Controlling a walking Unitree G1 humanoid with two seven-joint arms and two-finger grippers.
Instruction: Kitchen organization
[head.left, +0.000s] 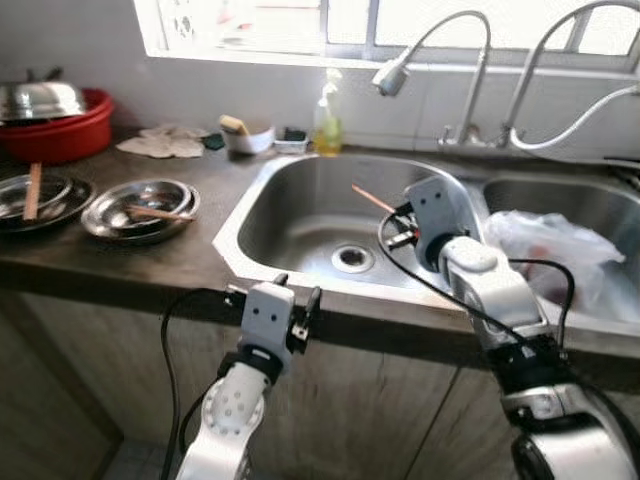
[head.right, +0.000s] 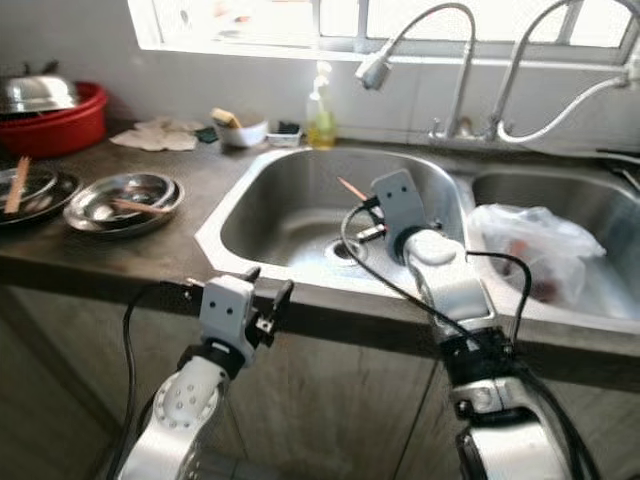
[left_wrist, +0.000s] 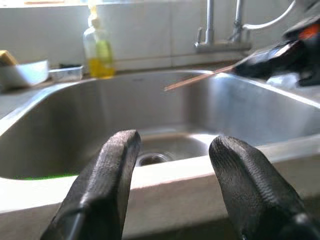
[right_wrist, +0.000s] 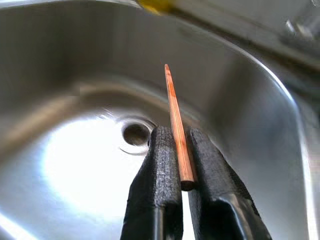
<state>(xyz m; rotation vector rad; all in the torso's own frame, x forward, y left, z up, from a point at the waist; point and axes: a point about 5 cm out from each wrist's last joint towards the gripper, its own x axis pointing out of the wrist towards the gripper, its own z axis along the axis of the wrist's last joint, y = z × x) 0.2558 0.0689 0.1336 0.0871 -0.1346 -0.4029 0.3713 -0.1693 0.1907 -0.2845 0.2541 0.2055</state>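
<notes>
Here the right claw (right_wrist: 176, 150) pinches a chopstick (right_wrist: 175, 117) above the sink (head.left: 290, 215).

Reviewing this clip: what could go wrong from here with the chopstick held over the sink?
1. The right tool pinches the chopstick near one end, so it may pivot or slip and drop into the left basin, toward the drain.
2. Its long free end points toward the soap bottle side; a swing might knock it.
3. The left tool, open at the counter edge, might bump the sink rim if raised.
</notes>
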